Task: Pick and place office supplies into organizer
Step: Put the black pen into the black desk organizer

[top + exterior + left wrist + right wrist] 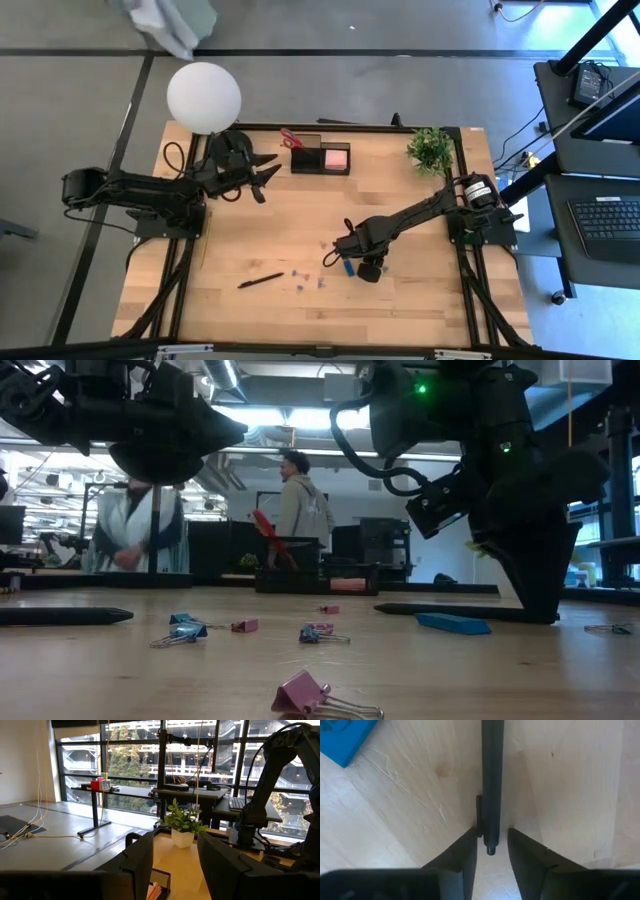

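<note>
My right gripper [340, 252] [491, 834] points down at the table's middle, closing on a black pen [492, 780] that lies flat on the wood. The small blue block [348, 267] [342, 737] lies just beside it. My left gripper [266, 176] [175, 865] hangs open and empty above the far left of the table, next to the black organizer [320, 158]. The organizer holds the red scissors [290, 137] and the pink pad [336, 157]. A second black pen [260, 281] and small clips [300, 275] lie near the front. The pencil [205, 238] lies along the left edge. My right gripper has the black pen between its two open fingers at the clip end [485, 822], close to the pen's tip. The fingers [469, 845] come from above, pointing down, and lie across the pen. The whole pen rests on the table.
A green potted plant [430, 148] [182, 822] stands at the far right corner. A lamp with a white globe [204, 95] stands at the far left. More clips [312, 695] lie near the front edge. People stand in the room behind the table [300, 500].
</note>
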